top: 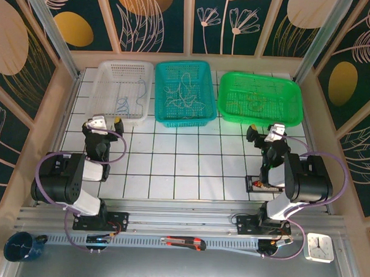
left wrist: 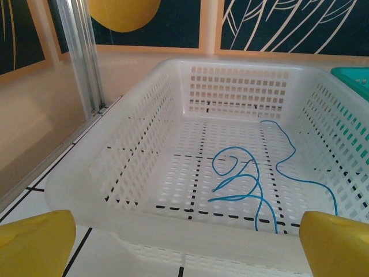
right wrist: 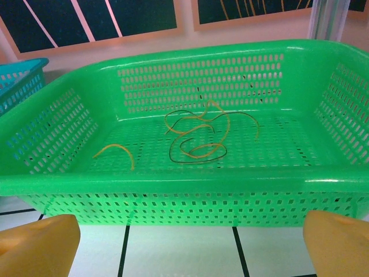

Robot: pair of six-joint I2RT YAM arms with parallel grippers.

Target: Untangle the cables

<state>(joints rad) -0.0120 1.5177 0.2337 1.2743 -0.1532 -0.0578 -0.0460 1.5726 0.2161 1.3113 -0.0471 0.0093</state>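
The cables lie in three baskets at the back of the tiled table. Blue cables [top: 128, 100] [left wrist: 248, 179] curl loosely in the white basket [top: 109, 71] [left wrist: 173, 222]. Whitish cables [top: 184, 92] sit in the teal basket [top: 207, 84]. Thin yellow-orange cables [top: 255, 102] [right wrist: 199, 135], looped over one another with a dark one among them, rest in the green basket [top: 291, 94] [right wrist: 173, 182]. My left gripper [top: 107, 121] [left wrist: 184, 248] stands open just short of the white basket's near rim. My right gripper [top: 266, 131] [right wrist: 187, 245] stands open in front of the green basket. Neither holds anything.
A box cutter [top: 183, 241] lies on the near rail strip, a small clock [top: 319, 247] and a blue mug [top: 20, 246] off its ends. A small object [top: 260, 185] sits by the right arm's base. Panel walls and metal posts enclose the table.
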